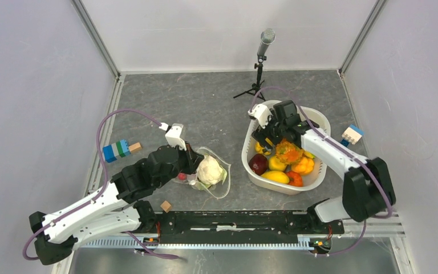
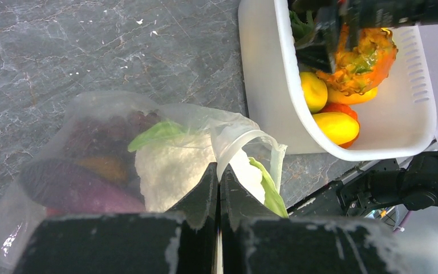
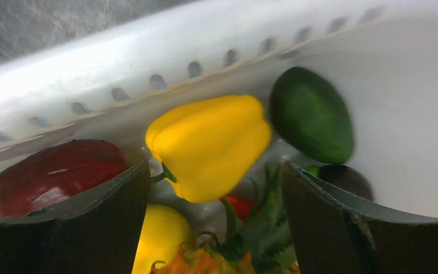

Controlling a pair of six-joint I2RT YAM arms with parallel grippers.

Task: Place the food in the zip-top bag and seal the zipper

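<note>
The clear zip-top bag lies on the table left of centre, with a white cauliflower and purple and dark pieces inside it. My left gripper is shut on the bag's mouth edge and holds it up. My right gripper is open over the white basket, its fingers either side of a yellow pepper. A green piece and a red piece lie in front of it.
The basket holds several more fruits. A blue-green block stack lies far left, a white-blue block far right, a small wooden cube near the front rail. A microphone stand is at the back.
</note>
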